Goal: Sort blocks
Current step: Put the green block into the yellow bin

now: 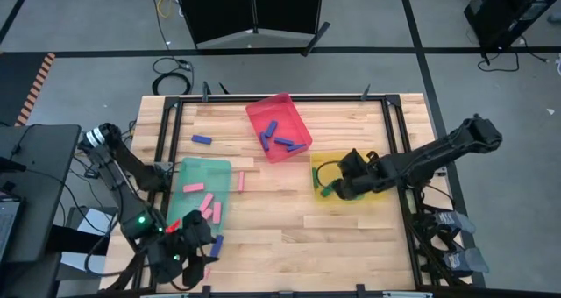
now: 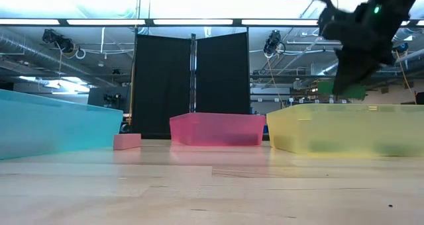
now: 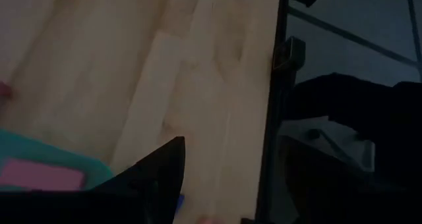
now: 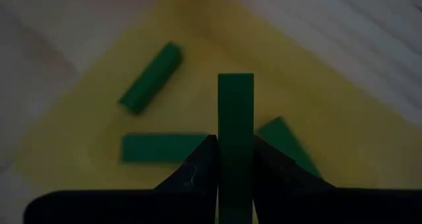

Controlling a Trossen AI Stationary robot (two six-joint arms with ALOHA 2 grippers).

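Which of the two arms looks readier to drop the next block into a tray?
The right. Its gripper is shut on a green block directly above the yellow tray, where other green blocks lie. The left gripper sits at the table's near edge, with no block seen in it.

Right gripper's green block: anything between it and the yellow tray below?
Nothing visible. The right gripper holds the green block over the yellow tray; three green blocks already lie inside, with open floor between them.

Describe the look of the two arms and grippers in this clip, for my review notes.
Both arms are dark, nearly black, jointed links. The left arm has a pale silver joint cap, small green and red lights low down, and cables trailing beside it. The right gripper has two dark wedge-shaped fingers; a green light shows on it in the low view.
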